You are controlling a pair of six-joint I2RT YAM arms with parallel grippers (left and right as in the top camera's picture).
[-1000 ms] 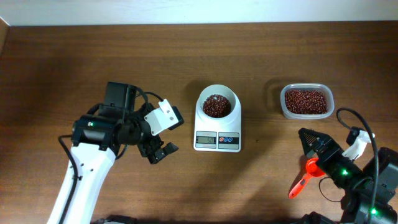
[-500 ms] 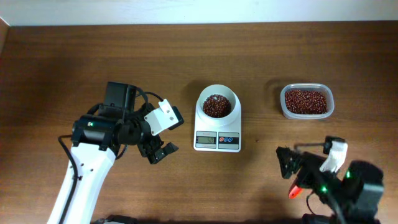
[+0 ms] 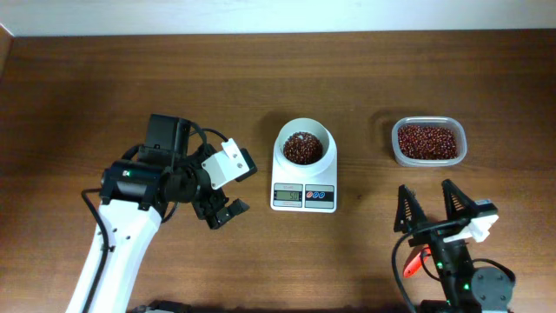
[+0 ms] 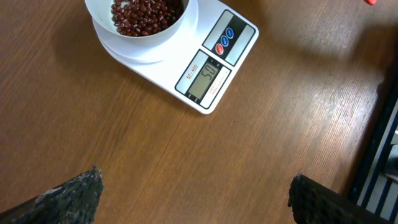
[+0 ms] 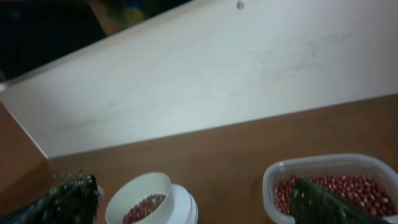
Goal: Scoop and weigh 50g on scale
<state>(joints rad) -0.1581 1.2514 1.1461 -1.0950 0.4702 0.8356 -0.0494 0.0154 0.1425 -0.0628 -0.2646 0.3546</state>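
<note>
Right gripper (image 3: 432,213) is seen spread fully wide and empty at the lower right of the frame, the orange scoop (image 3: 416,261) lying on the table (image 3: 87,69) just below it; the left gripper (image 3: 226,214), equally wide and empty, is parked left of centre. Beans (image 3: 301,148) are heaped in the bowl of the scale (image 3: 304,179) at centre, and the display (image 4: 204,78) looks to read the target. Weighing is judged complete or nearly so; only a check of that reading is called for.
</note>
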